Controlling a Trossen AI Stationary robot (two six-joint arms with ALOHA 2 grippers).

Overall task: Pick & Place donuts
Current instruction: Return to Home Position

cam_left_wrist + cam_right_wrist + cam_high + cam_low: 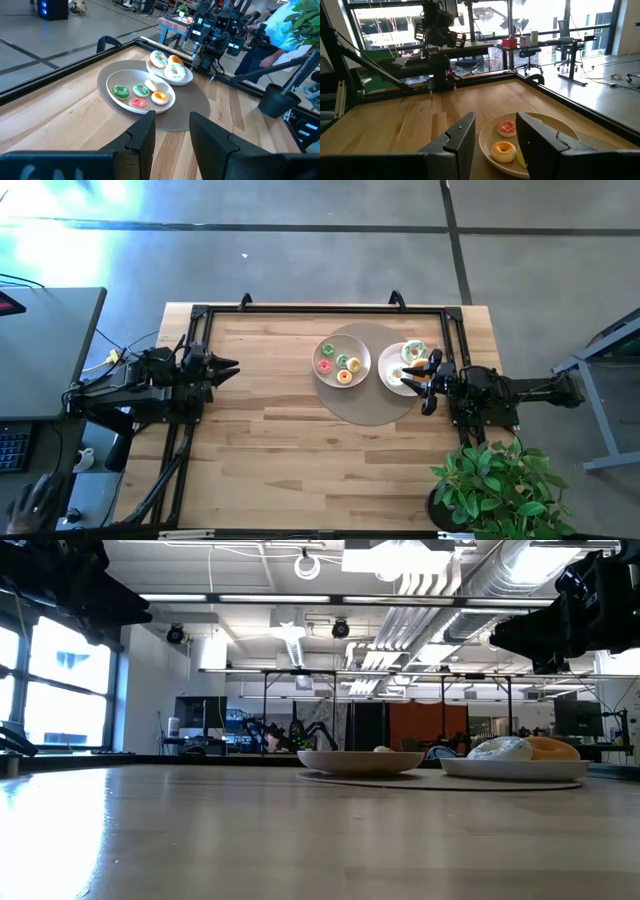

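High view: a light wooden desk [270,440] is seen, with a round grey-beige mat [375,408] laid on its right half. A round beige plate [358,346] and a round white plate [390,365] are set side by side on the mat, the white one nearer the right arm. The small toy ring donuts [344,377] are all on the plates: five on the beige plate, the rest on the white one. The right tool [425,380] is held over the white plate's outer edge. The left tool [228,368] is parked at the desk's left side, well apart from the plates. A green potted plant [495,485] is placed on the desk's near right corner.

Low view: both plates are seen edge-on. A white-iced donut [500,749] and an orange donut [552,748] are seen above the white plate's rim. Both arms are up at the top corners, clear of the desk.

Left wrist view: the left tool's fingers [142,137] are spread and nothing is gripped. On the beige plate, two green-iced donuts [120,91], a red-iced donut [138,103], an orange-iced donut [159,97] and a pale yellow donut [151,85] are counted. On the white plate, two white sprinkled donuts [175,72] and one orange one are piled close together. The plate rims do not touch.

Right wrist view: the right tool's fingers [460,137] are spread and nothing is held. Part of the beige plate is seen past them. The left arm [437,65] is seen across the desk.
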